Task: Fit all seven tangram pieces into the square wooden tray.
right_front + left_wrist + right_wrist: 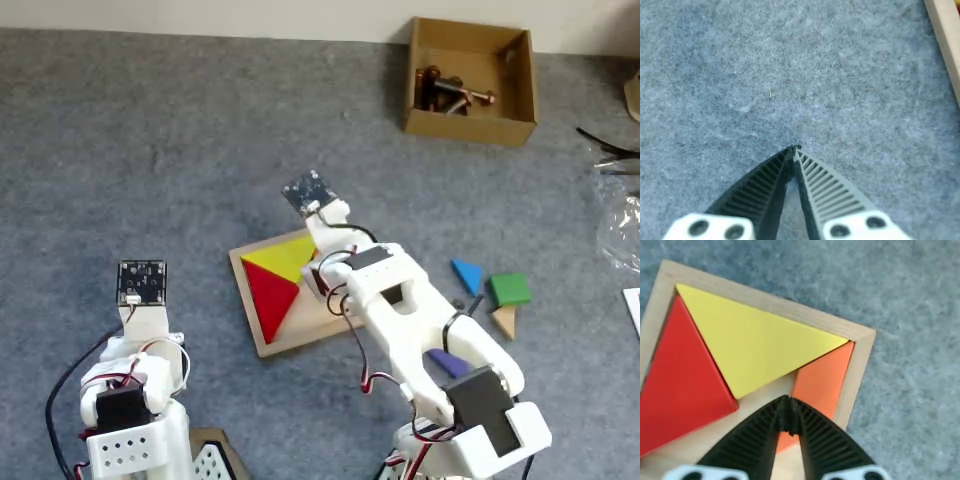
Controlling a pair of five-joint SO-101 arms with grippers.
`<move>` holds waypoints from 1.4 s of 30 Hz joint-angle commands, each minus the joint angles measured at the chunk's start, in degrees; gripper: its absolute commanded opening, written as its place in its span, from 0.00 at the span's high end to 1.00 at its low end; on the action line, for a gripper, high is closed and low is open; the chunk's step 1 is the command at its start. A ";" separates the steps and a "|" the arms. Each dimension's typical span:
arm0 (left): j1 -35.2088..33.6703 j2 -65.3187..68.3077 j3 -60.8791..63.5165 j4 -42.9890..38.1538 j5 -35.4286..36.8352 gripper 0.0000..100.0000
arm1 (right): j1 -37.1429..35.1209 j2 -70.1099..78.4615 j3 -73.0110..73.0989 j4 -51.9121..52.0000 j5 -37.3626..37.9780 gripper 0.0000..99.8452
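The square wooden tray (262, 335) lies at the table's middle. A yellow triangle (755, 342), a red triangle (680, 375) and an orange piece (822, 382) lie inside the tray (862, 347). My right gripper (786, 401) hovers shut over the orange piece's edge, with nothing between its fingers. To the right of the tray, loose on the carpet, are a blue triangle (466, 274), a green square (510, 289) and a tan triangle (505, 320). A purple piece (447, 362) is partly hidden under the right arm. My left gripper (794, 148) is shut above bare carpet, left of the tray's edge (945, 30).
A cardboard box (470, 80) with small metal parts stands at the back right. Clear plastic (620, 230) and cables lie at the right edge. Grey carpet covers the table, with free room to the left and behind the tray.
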 commanded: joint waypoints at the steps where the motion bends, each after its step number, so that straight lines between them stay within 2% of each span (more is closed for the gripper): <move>1: -0.75 -0.40 1.10 0.26 0.53 0.99 | 1.10 0.13 -1.19 -1.36 0.79 0.99; 18: -0.75 -0.40 1.10 0.26 0.53 0.99 | 0.66 -1.10 -1.19 -1.10 0.62 0.99; 24: -0.75 -0.40 1.10 0.26 0.53 0.99 | 0.66 -10.24 -0.13 -0.66 0.44 0.99; 30: -0.75 -0.40 1.10 0.26 0.53 0.99 | 1.10 -22.02 3.12 4.44 -4.22 0.99; 42: -0.75 -0.40 1.10 0.26 0.53 0.99 | 16.31 -38.46 2.86 23.52 -4.57 0.99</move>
